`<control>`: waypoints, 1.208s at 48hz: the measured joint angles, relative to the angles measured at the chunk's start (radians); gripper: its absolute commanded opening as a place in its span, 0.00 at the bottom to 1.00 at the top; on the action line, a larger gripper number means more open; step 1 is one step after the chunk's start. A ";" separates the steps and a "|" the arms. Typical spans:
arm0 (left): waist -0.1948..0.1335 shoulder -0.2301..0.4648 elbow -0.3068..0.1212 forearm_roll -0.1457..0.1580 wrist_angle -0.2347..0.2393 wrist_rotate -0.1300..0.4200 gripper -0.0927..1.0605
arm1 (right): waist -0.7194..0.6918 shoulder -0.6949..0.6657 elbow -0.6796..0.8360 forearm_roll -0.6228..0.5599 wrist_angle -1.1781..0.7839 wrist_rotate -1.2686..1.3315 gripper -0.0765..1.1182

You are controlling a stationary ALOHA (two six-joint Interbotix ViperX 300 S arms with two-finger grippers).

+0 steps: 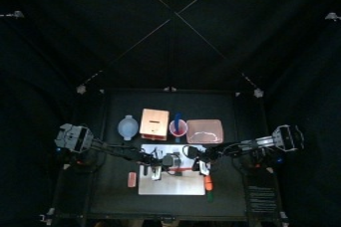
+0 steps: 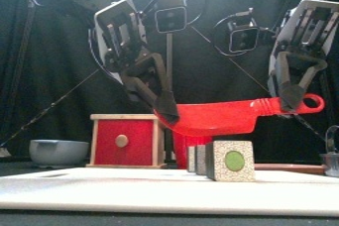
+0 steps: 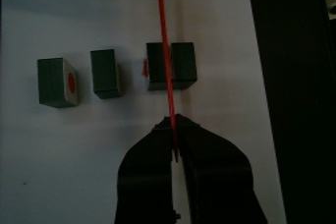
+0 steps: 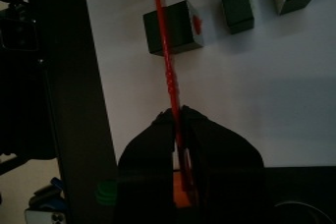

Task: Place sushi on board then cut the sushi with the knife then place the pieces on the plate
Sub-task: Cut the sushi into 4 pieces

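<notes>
Left gripper: jaws pressed together on the blade end of the red knife, above the white cutting board.
Right gripper: jaws pinching the same knife at its looped handle end, above the board's right part.
Red knife: held level between the two grippers over the board, its blade running across the end sushi block; I cannot tell whether it touches the block.
Sushi blocks: three dark green pieces stand on the board in a row, each apart from the next; the middle block and the far block lie clear of the blade.
Pink tray: on the table just behind the board, toward its right.
Red cup: behind the board, just left of the tray.
Wooden box: behind the board, its red drawer front facing forward.
Bowl: blue-grey, behind the board's left end, beside the box.
</notes>
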 measured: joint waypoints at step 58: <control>-0.003 0.067 0.000 -0.038 -0.003 0.002 0.37 | 0.054 0.129 -0.002 0.041 -0.028 -0.002 0.31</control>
